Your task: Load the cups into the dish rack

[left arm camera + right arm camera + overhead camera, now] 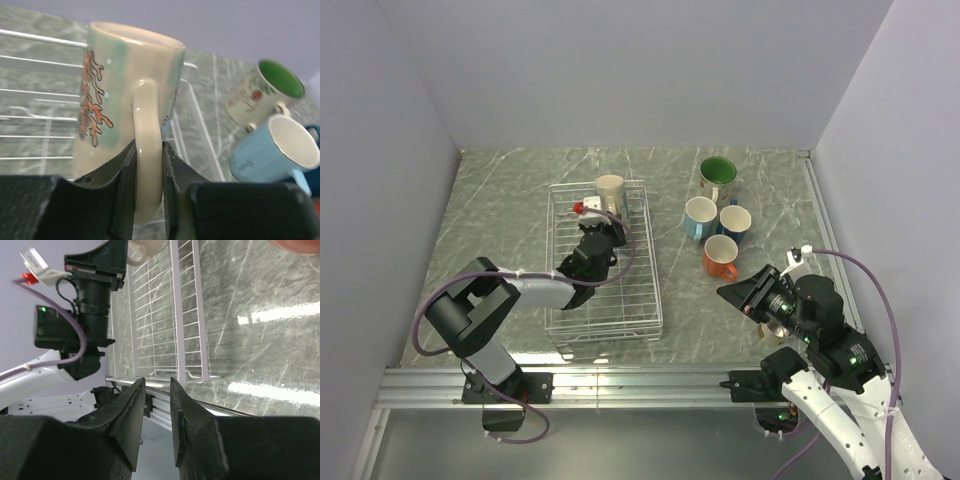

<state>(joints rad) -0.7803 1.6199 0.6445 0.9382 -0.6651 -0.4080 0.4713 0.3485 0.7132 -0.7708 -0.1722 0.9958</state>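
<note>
Nearest the arms, the right fingers (131,410) are slightly apart with nothing in them. The left fingers (125,185) are clamped on the handle of the tall beige mug (107,95), which is upright at the far end of the white wire dish rack (610,300). Right of the rack on the tabletop (500,200): orange mug (720,256), dark blue mug (734,222), light blue mug (700,216), and the green-lined mug (717,175) farthest back.

1. The dish rack (605,300) lies on the surface (500,200), left of centre.
2. A tall mug (610,188) stands at the rack's far end, with the left pincer (605,215) on its handle.
3. Four mugs cluster right of the rack: the rear mug (717,176), the middle-left mug (699,216), the middle-right mug (734,222) and the front mug (720,256).
4. The right pincer (725,291) sits before them.
</note>
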